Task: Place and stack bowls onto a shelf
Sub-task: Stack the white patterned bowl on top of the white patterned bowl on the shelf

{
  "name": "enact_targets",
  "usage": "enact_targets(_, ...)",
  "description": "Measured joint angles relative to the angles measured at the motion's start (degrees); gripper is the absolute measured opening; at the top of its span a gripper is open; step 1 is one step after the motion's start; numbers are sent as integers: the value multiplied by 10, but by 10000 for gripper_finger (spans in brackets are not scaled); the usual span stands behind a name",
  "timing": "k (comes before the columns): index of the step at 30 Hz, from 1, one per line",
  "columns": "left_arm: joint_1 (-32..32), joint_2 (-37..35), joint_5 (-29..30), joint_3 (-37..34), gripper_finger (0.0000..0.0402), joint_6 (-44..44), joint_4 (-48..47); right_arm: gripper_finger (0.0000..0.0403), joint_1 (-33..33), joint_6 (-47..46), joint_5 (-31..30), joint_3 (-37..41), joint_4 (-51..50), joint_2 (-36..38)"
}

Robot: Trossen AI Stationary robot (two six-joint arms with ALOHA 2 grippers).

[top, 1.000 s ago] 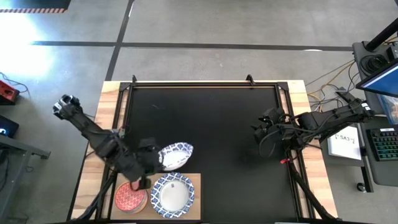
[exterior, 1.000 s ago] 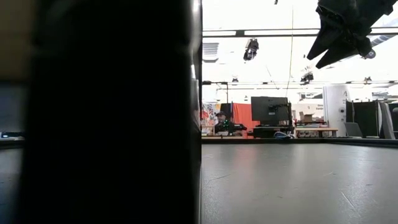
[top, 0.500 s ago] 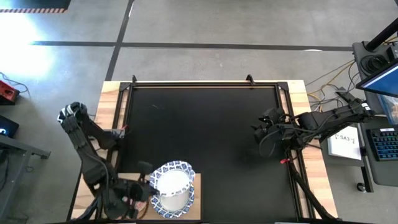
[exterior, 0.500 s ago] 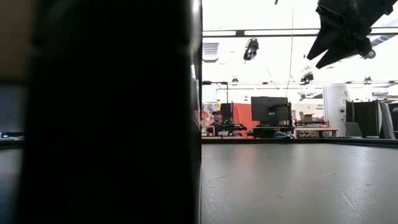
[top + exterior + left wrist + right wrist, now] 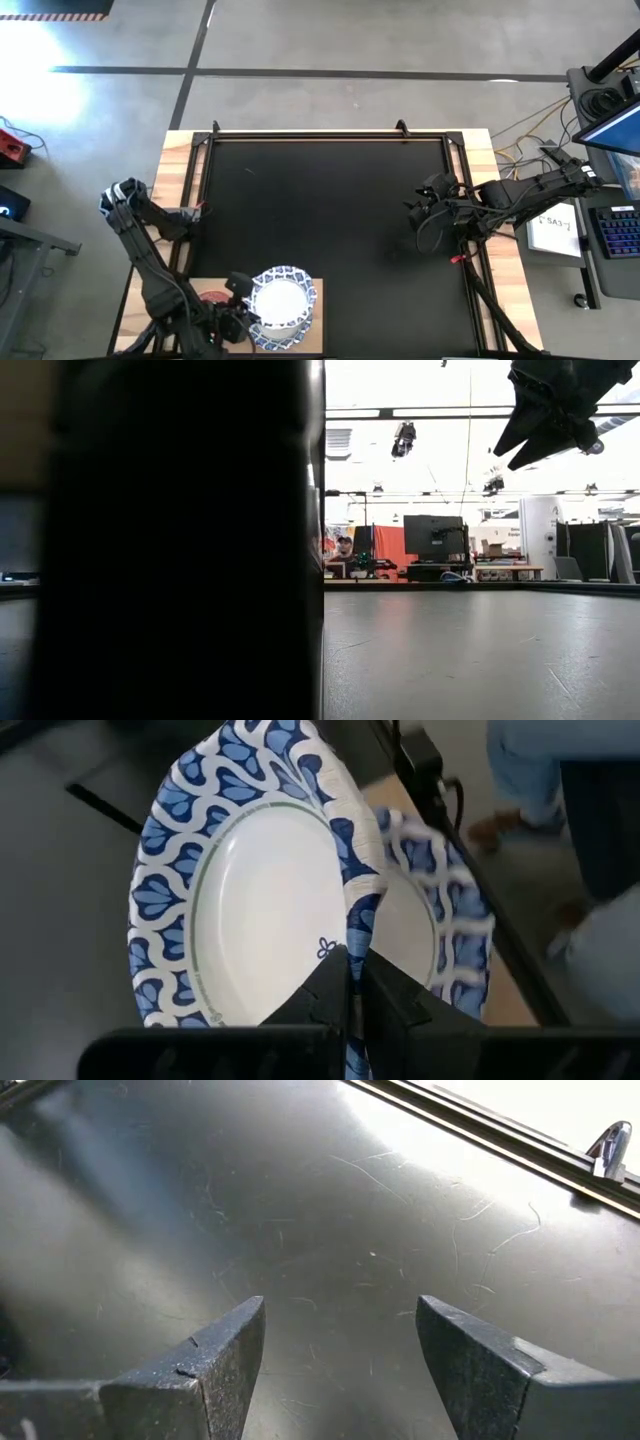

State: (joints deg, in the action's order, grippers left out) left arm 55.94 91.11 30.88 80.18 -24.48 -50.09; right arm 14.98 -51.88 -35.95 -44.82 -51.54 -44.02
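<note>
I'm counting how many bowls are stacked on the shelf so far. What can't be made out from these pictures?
- High view: the left pincer and its arm cover most of the red-pink bowl and part of the shelf.
- High view: bowls under the held bowl can't be counted.
- Low view: a dark blurred shape blocks the left half.
- Left wrist view: the lower bowl is blurred.

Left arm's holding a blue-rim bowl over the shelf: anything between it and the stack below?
Nothing visible. The left gripper is shut on the rim of the held bowl, which hangs tilted right above the bowl on the shelf. The gap between them looks clear. The red bowl sits beside, not under.
</note>
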Motion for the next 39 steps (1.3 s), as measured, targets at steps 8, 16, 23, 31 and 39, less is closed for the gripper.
enact_targets(8, -2, 4, -45, -26, 0, 51, 9, 249, 0, 0, 0, 0, 0, 0)
enact_targets(16, -3, 6, -61, -27, 5, 38, 19, 249, 0, 0, 0, 0, 0, 0)
enact_targets(23, -4, 8, -71, -27, 37, 18, 19, 249, 0, 0, 0, 0, 0, 0)
enact_targets(31, -6, 8, -77, -22, 86, 15, 22, 249, 0, 0, 0, 0, 0, 0)
enact_targets(39, -11, 8, -76, -22, 115, 29, 40, 249, 0, 0, 0, 0, 0, 0)
